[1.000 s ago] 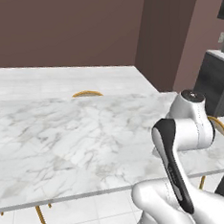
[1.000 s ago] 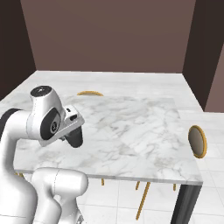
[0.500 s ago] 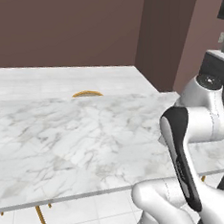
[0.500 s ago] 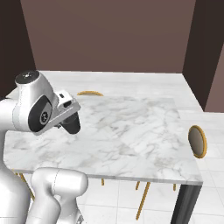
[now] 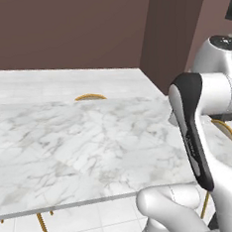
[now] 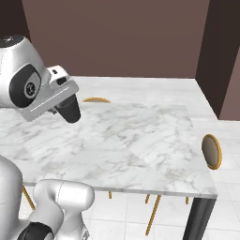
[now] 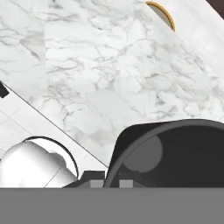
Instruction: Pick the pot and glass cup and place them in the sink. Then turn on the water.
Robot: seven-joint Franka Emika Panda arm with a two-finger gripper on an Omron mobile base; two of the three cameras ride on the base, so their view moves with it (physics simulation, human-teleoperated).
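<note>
The glass cup (image 6: pixel 70 111), a small, nearly black tumbler, hangs under my gripper (image 6: pixel 65 99) above the left part of a white marble table (image 6: pixel 140 140). The gripper is shut on the cup's wall. In the hand view the cup (image 7: pixel 175 153) fills the lower right, and I look into its dark inside past the gripper (image 7: pixel 109 179), with the marble table (image 7: pixel 109 65) beneath. The pot and the sink are out of view, and no water shows.
Gold-rimmed chair backs stand round the table: one at its far side (image 6: pixel 96 100) (image 5: pixel 90 97), one at its right end (image 6: pixel 212 151). My arm's dark-sided link (image 5: pixel 189 129) rises over the table's right edge. Brown walls close the back.
My arm has swung upward, lifting the cup higher over the table's left part. In the left base view the arm has moved right and up.
</note>
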